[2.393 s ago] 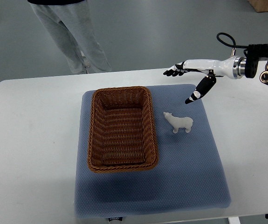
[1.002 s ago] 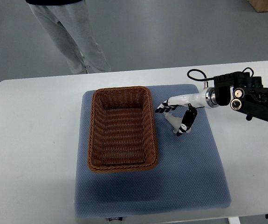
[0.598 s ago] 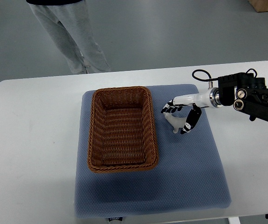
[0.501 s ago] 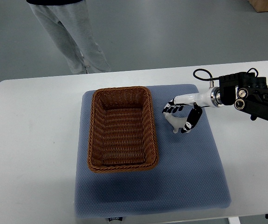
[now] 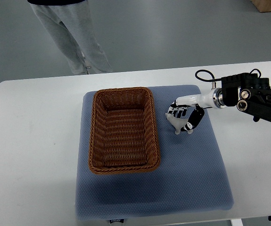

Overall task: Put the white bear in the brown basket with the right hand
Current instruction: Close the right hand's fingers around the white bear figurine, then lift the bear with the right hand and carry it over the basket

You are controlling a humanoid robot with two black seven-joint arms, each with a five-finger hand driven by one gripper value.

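Note:
A small white bear [image 5: 176, 124] stands on the blue mat [image 5: 187, 165], just right of the brown wicker basket [image 5: 123, 129]. My right hand [image 5: 184, 116] reaches in from the right edge and sits over the bear, its black-tipped fingers curled down around the bear's back and sides. The bear's head and front legs still show to the left of the hand; its feet look to be on the mat. The basket holds nothing. My left arm does not show.
The mat lies on a white table [image 5: 31, 141]. A person in grey trousers [image 5: 71, 33] stands beyond the table's far edge, behind the basket's left corner.
My right hand came down from above the mat's far right corner onto the bear. Over the last second its fingers have curled in tighter around the bear, which has stayed in place.

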